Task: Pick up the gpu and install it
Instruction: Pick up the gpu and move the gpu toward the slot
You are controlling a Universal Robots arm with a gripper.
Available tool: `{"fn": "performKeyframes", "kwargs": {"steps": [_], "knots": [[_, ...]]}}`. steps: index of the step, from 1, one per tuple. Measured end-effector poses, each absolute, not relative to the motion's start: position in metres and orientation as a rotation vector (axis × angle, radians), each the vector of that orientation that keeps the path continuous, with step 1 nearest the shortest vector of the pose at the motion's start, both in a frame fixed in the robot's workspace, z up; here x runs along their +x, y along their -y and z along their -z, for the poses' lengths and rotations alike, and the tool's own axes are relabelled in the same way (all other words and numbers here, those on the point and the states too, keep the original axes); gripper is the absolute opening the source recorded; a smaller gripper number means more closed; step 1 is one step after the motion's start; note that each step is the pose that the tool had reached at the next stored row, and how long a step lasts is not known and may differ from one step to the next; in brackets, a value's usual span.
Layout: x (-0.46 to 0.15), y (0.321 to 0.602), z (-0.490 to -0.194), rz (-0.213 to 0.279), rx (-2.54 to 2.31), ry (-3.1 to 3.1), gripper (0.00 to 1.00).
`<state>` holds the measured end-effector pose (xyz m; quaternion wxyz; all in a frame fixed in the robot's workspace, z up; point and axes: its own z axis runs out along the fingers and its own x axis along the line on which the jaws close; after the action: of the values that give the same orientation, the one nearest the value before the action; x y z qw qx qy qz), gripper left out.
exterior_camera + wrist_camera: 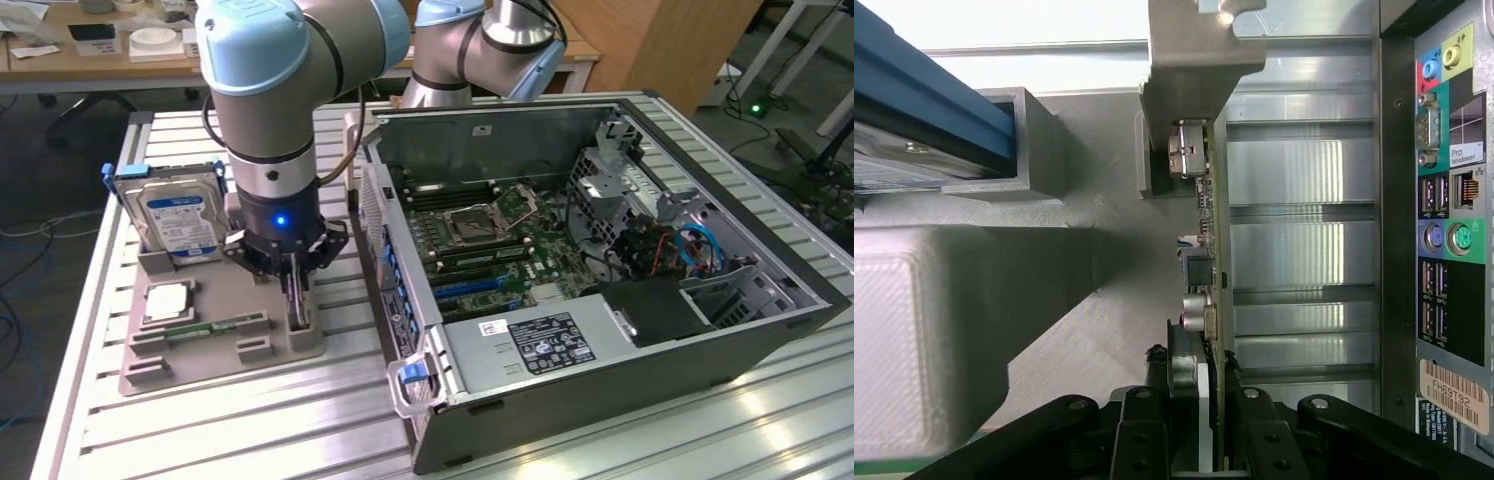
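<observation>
Black hand (1204, 362) nearly closed, apparently pinching thin gpu (1211, 240) standing edge-on in ribbed grey tray (1054, 330); exterior view adds boxy silver drive (180, 215), open case (601, 250).

The arm (287, 95) is built of smooth silver-grey metal tubes, with rounded pale-blue plastic caps on its joints. A thin black cable (350, 140) hangs loose beside the lower tube. A black ring (274, 158) bands the silver wrist section. Under it, the matte black gripper (299, 318) carries a small glowing blue light (280, 221) on its body. In the wrist view, the gripper's black link bars show round pivot screws (1076, 405), and its slim fingers (1182, 365) are dark and flat-sided.
</observation>
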<state>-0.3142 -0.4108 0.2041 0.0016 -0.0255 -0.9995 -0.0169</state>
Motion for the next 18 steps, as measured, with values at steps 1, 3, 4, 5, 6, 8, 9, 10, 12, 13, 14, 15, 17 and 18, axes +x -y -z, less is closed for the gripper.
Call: {"fn": "performKeyframes", "kwargs": {"steps": [1,3,4,5,6,8,9,10,12,13,14,15,17,18], "knots": [[-0.314,0.411,-0.205,0.053,-0.08,3.137,0.28],[-0.314,0.411,-0.209,0.053,-0.08,3.137,0.28],[-0.314,0.411,-0.212,0.053,-0.08,3.137,0.28],[-0.314,0.411,-0.215,0.053,-0.08,3.137,0.28],[-0.314,0.411,-0.217,0.053,-0.08,3.137,0.28],[-0.314,0.411,-0.223,0.054,-0.08,3.137,0.28],[-0.314,0.411,-0.226,0.054,-0.08,3.137,0.28],[-0.314,0.411,-0.228,0.054,-0.08,3.137,0.28],[-0.314,0.411,-0.233,0.055,-0.08,3.137,0.28],[-0.314,0.411,-0.235,0.055,-0.08,3.137,0.28],[-0.314,0.411,-0.237,0.055,-0.08,3.137,0.28],[-0.314,0.411,-0.239,0.055,-0.08,3.137,0.28],[-0.314,0.411,-0.242,0.056,-0.08,3.137,0.28],[-0.314,0.411,-0.244,0.057,-0.08,3.137,0.28]]}}
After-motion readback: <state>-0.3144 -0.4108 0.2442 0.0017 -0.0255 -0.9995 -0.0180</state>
